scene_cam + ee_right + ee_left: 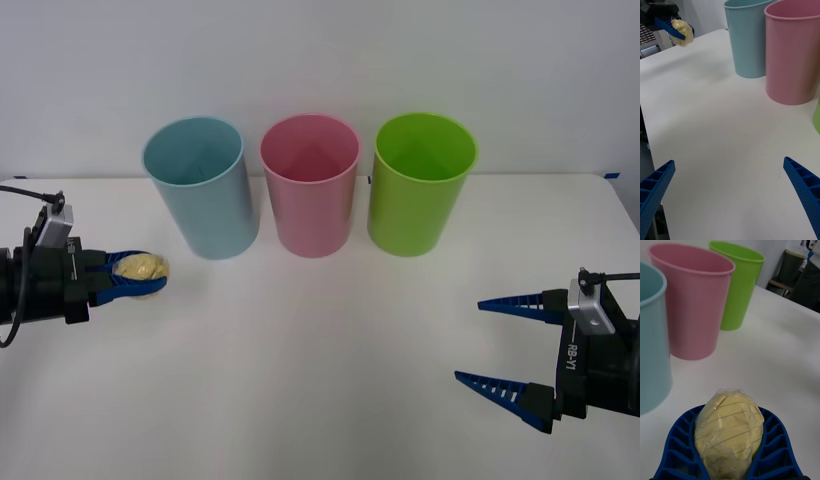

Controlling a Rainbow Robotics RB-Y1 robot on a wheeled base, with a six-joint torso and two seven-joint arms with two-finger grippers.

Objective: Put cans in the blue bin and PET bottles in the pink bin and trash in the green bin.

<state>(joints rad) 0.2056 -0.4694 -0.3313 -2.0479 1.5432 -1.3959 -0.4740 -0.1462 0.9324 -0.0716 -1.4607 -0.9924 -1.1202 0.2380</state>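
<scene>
Closest to the front camera, the right gripper (503, 350) is hanging over the near right part of the white desk (330, 350), its two blue ribbed fingers spread wide apart and grasping nothing. Across the desk, at the left edge, the left gripper (140, 274) is clenching the trash (143, 267), a pale-yellow wrinkled ball of wrap (faint ruled lines are showing through it in the left wrist view), with both blue fingers curving around its sides. The ball is being held just in front and to the left of the blue bin (203, 188), apart from it.

Three bins are standing upright in a row at the back of the desk: the blue bin on the left, the pink bin (310, 186) in the middle, and the green bin (419, 185) on the right. They are sitting close beside one another; whether neighbours are touching I cannot tell.
</scene>
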